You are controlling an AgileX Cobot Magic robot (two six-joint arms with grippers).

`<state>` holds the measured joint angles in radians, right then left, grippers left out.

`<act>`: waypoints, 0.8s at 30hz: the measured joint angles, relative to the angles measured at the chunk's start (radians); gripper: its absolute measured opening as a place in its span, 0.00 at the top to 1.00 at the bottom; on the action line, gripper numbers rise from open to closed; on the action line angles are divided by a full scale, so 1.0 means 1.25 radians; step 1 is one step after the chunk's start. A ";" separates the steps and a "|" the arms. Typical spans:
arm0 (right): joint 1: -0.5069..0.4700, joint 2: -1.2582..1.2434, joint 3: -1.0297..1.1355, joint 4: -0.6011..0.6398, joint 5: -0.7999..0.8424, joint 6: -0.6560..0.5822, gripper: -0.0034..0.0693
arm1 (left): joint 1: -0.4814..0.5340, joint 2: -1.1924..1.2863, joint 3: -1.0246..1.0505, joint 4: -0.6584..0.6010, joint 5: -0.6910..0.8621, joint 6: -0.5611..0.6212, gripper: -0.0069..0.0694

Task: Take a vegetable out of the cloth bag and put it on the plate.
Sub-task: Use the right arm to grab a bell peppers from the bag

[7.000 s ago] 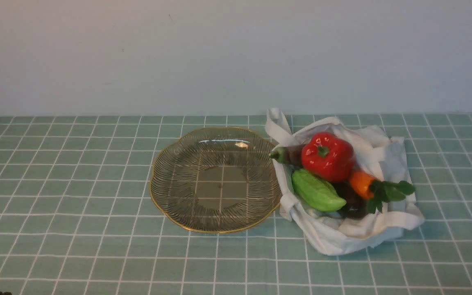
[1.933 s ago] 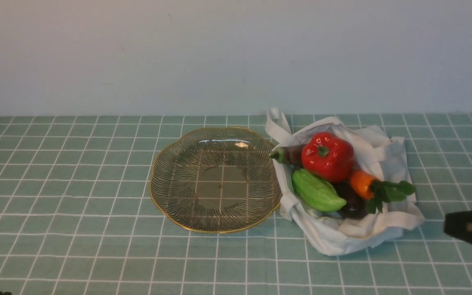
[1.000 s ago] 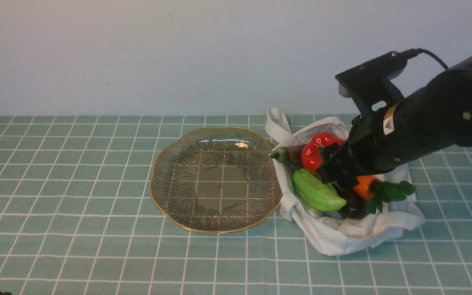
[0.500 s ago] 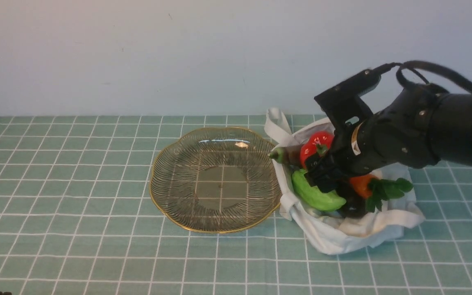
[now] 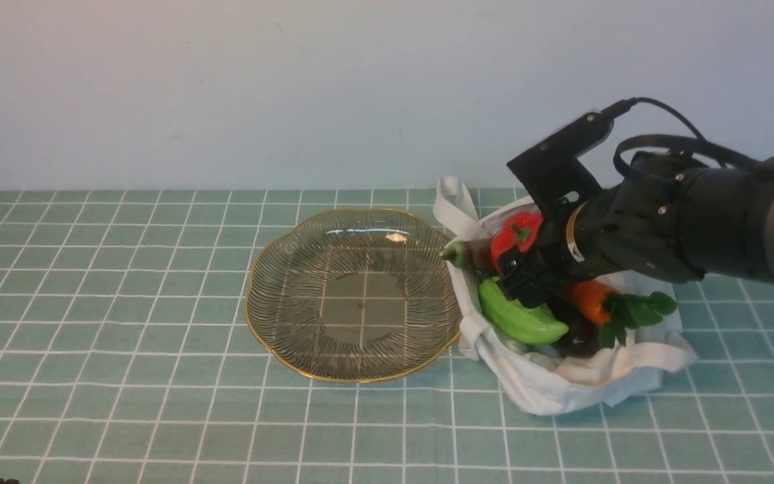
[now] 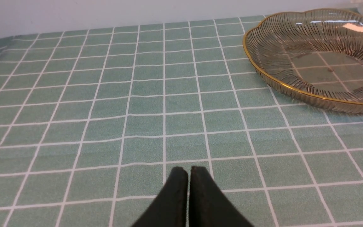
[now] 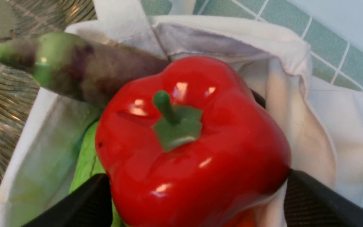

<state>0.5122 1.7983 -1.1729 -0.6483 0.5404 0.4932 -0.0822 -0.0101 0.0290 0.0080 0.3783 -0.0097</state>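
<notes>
The pepper point(image 7: 194, 142) is sitting in the bag point(image 5: 562, 396), between the right tool's point(image 7: 197, 195) wide-spread jaws, which are flanking it, not yet lifting. The plate point(image 5: 353, 376), off to that tool's left, is holding nothing. Gripping, lifting and placing are all remaining, I'd say. The left tool point(image 6: 187, 176) is resting closed. No readable writing is showing.

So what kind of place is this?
Probably a pretend kitchen table for robot practice: a green checked tablecloth, a glass plate, a cloth bag holding a red pepper, and a robot arm.
</notes>
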 joint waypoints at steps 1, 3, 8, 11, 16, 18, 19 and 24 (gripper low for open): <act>0.000 0.000 -0.001 0.005 0.004 0.001 0.03 | 0.000 0.000 0.000 0.000 0.000 0.000 0.91; 0.000 -0.002 -0.002 0.017 0.015 0.002 0.05 | 0.000 0.000 0.000 0.000 0.000 0.000 0.91; 0.000 -0.033 -0.025 0.119 0.117 0.006 0.12 | 0.000 0.000 0.000 0.000 0.000 0.000 0.91; 0.001 -0.076 -0.072 0.179 0.190 0.005 0.15 | 0.000 0.000 0.000 0.000 0.000 0.000 0.91; 0.001 -0.110 -0.119 0.240 0.188 0.005 0.15 | 0.000 0.000 0.000 0.000 0.000 0.000 0.91; 0.001 -0.104 -0.122 0.268 0.168 -0.006 0.15 | 0.000 0.000 0.000 0.000 0.000 0.000 0.91; 0.001 -0.093 -0.122 0.282 0.159 -0.024 0.15 | 0.000 0.000 0.000 0.000 0.000 0.000 0.91; 0.001 -0.029 -0.123 0.283 0.094 -0.105 0.15 | 0.000 0.000 0.000 0.000 0.000 0.000 0.91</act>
<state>0.5133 1.7622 -1.3269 -0.2940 0.6583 0.3617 -0.0822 -0.0101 0.0290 0.0080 0.3783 -0.0097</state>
